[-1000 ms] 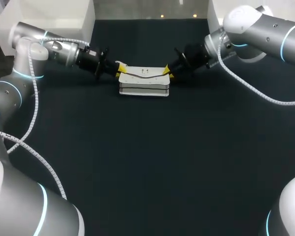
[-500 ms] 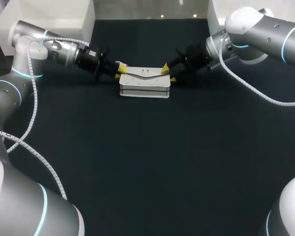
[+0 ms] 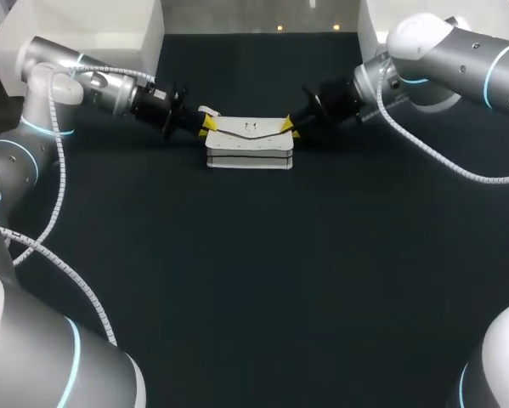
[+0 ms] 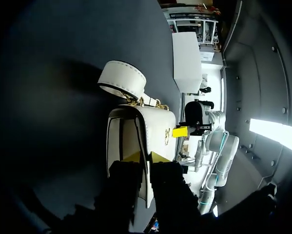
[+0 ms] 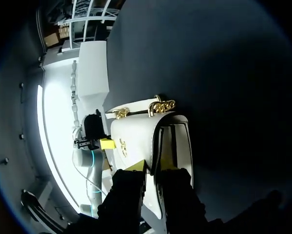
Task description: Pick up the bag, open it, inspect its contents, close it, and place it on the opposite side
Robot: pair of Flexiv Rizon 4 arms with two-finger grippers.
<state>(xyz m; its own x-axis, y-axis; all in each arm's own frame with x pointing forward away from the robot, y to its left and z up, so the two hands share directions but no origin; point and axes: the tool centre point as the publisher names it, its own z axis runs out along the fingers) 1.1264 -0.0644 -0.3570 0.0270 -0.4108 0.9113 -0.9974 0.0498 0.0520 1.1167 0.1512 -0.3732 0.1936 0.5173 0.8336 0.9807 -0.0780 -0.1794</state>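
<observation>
A white bag (image 3: pixel 248 146) with a dark-edged flap stands at the back middle of the table. My left gripper (image 3: pixel 206 125) is shut on the flap's left end, and my right gripper (image 3: pixel 288 127) is shut on its right end. In the left wrist view the flap's edge of the bag (image 4: pixel 158 129) runs between the yellow tips of my left gripper (image 4: pixel 146 157). The white strap (image 4: pixel 122 78) lies coiled beyond the bag. In the right wrist view my right gripper (image 5: pixel 152 166) pinches the flap of the bag (image 5: pixel 131 141) near the gold chain (image 5: pixel 161 106). The flap is lifted slightly off the body.
The dark table (image 3: pixel 254 280) stretches in front of the bag. A white box (image 3: pixel 93 30) stands at the back left corner and another white box (image 3: pixel 375 21) at the back right.
My right gripper opened half a second ago and has shut again on the flap's right end. The flap, sagging in the middle before, now lies flatter. My left gripper kept its hold.
</observation>
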